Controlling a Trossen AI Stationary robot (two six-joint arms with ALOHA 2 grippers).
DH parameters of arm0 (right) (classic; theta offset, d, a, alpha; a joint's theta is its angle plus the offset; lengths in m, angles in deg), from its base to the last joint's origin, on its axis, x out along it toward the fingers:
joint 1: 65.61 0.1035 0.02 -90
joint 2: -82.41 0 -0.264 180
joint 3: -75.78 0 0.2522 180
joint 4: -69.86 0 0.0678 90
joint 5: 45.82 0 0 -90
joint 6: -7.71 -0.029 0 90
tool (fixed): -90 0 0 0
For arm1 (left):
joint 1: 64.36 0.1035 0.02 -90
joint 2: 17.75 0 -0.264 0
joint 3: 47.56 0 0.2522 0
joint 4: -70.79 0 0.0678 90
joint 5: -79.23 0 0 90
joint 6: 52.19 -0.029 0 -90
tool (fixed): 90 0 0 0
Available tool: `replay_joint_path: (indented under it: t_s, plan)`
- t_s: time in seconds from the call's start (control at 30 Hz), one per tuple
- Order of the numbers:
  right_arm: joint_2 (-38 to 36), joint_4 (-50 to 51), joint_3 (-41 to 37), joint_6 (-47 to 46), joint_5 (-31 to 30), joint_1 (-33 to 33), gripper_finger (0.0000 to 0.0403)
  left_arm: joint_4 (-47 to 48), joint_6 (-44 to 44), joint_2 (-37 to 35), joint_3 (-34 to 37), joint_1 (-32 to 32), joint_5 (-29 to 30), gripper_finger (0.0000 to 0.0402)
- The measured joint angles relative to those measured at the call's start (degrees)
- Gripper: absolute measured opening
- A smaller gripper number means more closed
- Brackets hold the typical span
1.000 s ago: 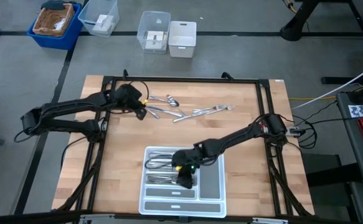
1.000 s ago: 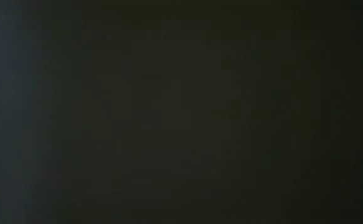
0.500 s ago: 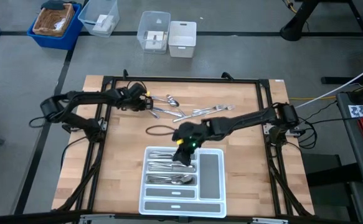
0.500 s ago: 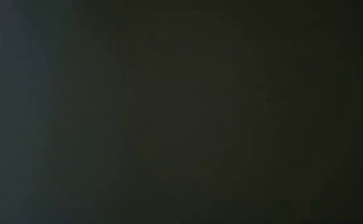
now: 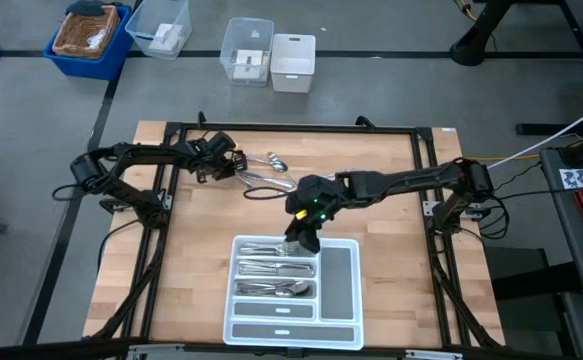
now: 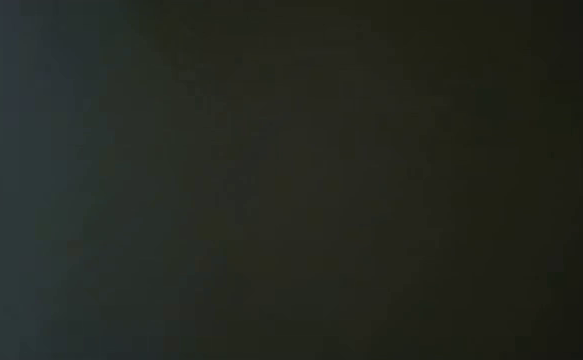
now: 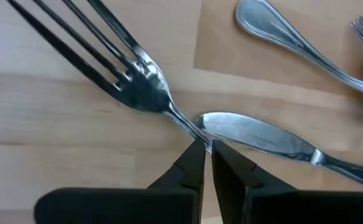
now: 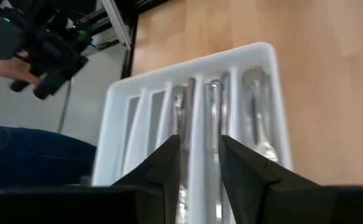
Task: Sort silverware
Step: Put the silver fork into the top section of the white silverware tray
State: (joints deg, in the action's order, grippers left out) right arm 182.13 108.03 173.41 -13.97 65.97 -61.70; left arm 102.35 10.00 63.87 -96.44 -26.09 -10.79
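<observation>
Loose silverware lies on the wooden table near its far edge. My left gripper is down at the left end of this pile, shut on a fork. A knife lies next to the fork, and another piece's handle lies beyond it. The white tray sits near the front edge, with sorted silverware in its left compartments. My right gripper hangs open and empty above the tray's far end. The low view is dark. My left gripper pinches the fork's thin neck, just behind the tines, between its two fingertips. The fingers come steeply from above and lie across the fork. I cannot tell whether the fork rests on the wood or is just off it.
Black frame rails run along the table's sides. On the floor beyond the far edge stand a blue bin, a clear box and a white box. A person's leg in blue jeans shows beyond the table's near edge.
My right gripper has risen out of the tray and gone toward the far edge, and now hangs over the tray's far end. My left gripper has sunk onto the left end of the loose silverware and rolled about its pointing line.
</observation>
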Motion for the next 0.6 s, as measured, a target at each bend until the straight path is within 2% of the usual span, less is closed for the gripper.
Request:
replay_joint_path:
  t_s: [0.3,0.6]
  plan:
    - [-0.35,7.62,0.00,10.25,-0.30,-3.47,0.0112,0.07,7.54,-0.02,0.00,0.10,-2.80,0.0019]
    - [-0.32,10.17,0.00,15.83,-3.23,-6.76,0.0112,-0.42,12.49,-0.02,0.00,0.54,-1.45,0.0019]
